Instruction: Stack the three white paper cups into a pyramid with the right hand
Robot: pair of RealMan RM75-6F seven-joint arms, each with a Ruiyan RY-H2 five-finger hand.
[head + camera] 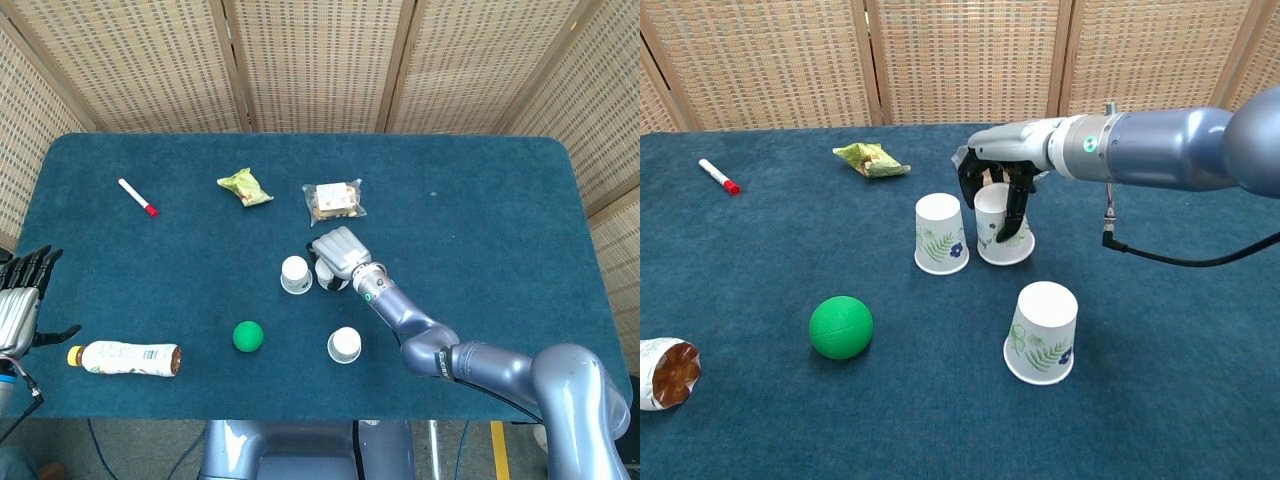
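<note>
White paper, upside down: nearest the robot stands the front cup [1042, 333], alone on the blue surface [1160, 400], well apart from the other two. Beyond it the held cup [1002, 225] is also inverted, rim down at or just above the cloth, just beside the left cup [940, 234]; whether the two rims touch cannot be told. The right hand [992, 170] reaches over it from above, fingers [1018, 212] curled down around its sides and clamped on it. The left hand [20, 300] waits at the surface's near left edge with its fingers spread, holding nothing.

All three cups have their long axes vertical, closed bases up, wide mouths down.

The step in hand looks like setting the base row. To do it well, the held cup should settle flat, snug against its neighbour without nudging it, and the fingers should spread straight outward before lifting, so the light paper does not tip or drag. The two flat bases should end level and close enough to carry the front cup astride them.
</note>
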